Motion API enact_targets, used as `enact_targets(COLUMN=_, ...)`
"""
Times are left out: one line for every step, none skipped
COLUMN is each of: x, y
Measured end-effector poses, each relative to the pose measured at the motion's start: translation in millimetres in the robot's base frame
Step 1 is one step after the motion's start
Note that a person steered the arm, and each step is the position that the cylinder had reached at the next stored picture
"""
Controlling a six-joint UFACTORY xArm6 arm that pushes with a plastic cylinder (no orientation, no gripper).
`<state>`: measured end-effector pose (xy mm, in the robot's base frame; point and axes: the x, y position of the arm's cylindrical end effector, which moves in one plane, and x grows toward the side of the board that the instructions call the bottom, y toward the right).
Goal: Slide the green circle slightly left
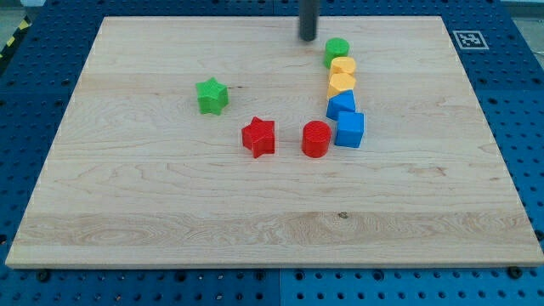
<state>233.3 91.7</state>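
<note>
Jaws lacking: only my tip (308, 38), a dark rod end, just left of and slightly above the green circle (337, 51). Green circle: short round cylinder, bright green, near worktop (127, 212) top edge, touching a yellow block (343, 66) below. Further below: second yellow block (342, 83), two blue blocks (341, 105) (349, 130). Red circle (315, 138), red star (258, 137), green star (212, 95) lower left.

My tip (307, 38) stands just left of the green circle (337, 51), a narrow gap between. Leftward, bare board runs to the edge; the green star (212, 95) and red star (258, 137) lie lower, off that line. Below the circle, two yellow blocks (342, 75), two blue blocks (344, 117) and the red cylinder (316, 138) crowd together.
</note>
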Motion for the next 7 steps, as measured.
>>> enact_targets(x=5.0, y=84.1)
enact_targets(x=34.9, y=101.8)
enact_targets(x=48.9, y=96.7)
enact_targets(x=49.4, y=81.2)
enact_targets(x=58.2, y=36.9)
enact_targets(x=63.2, y=-3.2)
enact_targets(x=63.2, y=-34.8)
